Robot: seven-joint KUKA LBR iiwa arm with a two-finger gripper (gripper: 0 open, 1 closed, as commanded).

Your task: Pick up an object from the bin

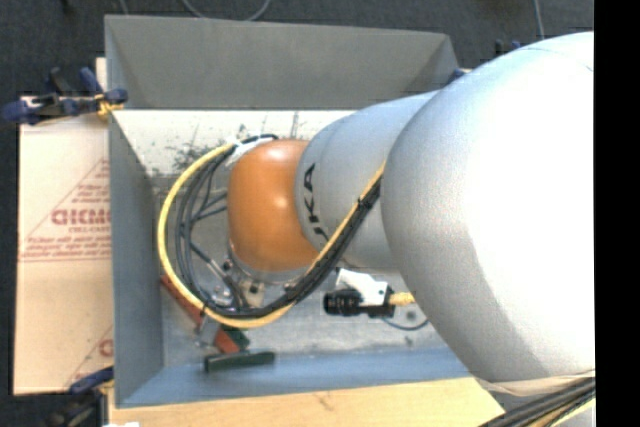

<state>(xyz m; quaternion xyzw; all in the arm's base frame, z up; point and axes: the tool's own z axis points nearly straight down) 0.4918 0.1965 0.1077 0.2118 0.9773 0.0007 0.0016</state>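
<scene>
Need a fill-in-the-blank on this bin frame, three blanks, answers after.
The arm reaches into the bin from the view's ____.
Its wrist cover is ____.
The slim bar by the bin's near wall is dark ____.
Missing: right, orange, green.

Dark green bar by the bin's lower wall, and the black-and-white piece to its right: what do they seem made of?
Dark green bar: probably plastic or rubber with a matte finish; its colour is even and dull, with no glint. Black-and-white piece: likely hard plastic; the black part shows a faint sheen, while the white part looks flat. Neither is certain from this view.
</scene>
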